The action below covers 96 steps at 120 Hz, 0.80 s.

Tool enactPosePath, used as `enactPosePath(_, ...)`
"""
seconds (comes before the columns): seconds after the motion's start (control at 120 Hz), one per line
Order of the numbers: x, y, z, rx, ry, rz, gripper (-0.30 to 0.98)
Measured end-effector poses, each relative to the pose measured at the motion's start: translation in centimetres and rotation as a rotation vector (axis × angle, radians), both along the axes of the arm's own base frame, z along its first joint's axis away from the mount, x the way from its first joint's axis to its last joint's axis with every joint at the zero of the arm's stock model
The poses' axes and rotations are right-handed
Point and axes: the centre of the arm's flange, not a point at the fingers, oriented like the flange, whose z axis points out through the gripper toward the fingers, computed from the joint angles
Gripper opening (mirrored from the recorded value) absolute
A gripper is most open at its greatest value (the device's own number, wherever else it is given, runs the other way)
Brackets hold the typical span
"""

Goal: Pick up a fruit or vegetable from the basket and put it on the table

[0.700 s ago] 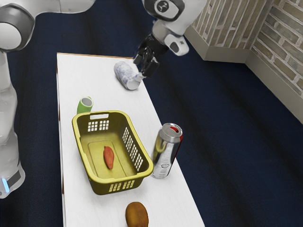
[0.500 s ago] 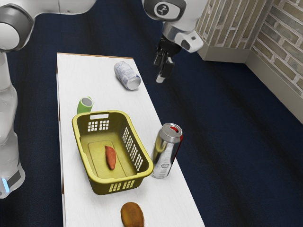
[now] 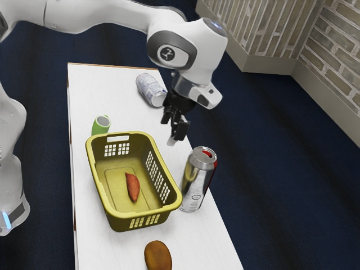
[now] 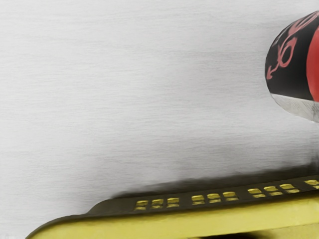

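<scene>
Tool's travel: across from beyond the desk's edge, over the floor, to the air above the desk, lower and nearer the basket than half a second ago; my arm has swung with it.
Tool [image 3: 175, 129]: open, fingers parted with nothing between them, hanging above the desk between the lying can and the tall can, outside the basket.
Red vegetable [image 3: 133, 187]: the one for me to pick, lying lengthwise on the basket's floor, apart from my tool; it has shifted slightly since the earlier frames.
Yellow basket [image 3: 176, 203]: upright on the desk; in my wrist view a stretch of its rim and slotted wall lies near my hand, with pale desktop next to it.
Brown oval thing [image 3: 158, 256]: on the desk outside the basket, near its close end in the exterior view; a touch toward the exterior view's right of where it was in the last frame.
Tall can [image 3: 197, 183]: upright, silver and red, just beside the basket's long side.
Green can [image 3: 100, 126]: beside the basket's far end.
Lying can [image 3: 151, 90]: on its side, white and blue, toward the desk's far end.
Desk [image 3: 107, 84]: white top, carrying all of these.
</scene>
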Motion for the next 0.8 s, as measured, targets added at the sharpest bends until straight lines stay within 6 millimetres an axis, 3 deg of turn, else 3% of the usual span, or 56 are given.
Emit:
enactPosePath(0.033, -0.2, -0.3, -0.6, -0.015, 0.001, 0.027, 0.68)
enactPosePath(0.175, -4.5, -3.0, -1.8, -0.052, -0.035, 0.106, 0.68)
enactPosePath(0.333, -4.7, -3.7, -2.6, -0.078, -0.054, 0.240, 0.68)
enactPosePath(0.483, -6.6, -5.7, -4.7, -0.061, -0.038, 0.332, 0.69)
enactPosePath(0.8, -8.5, -5.3, -7.1, -0.067, -0.009, 0.651, 0.69)
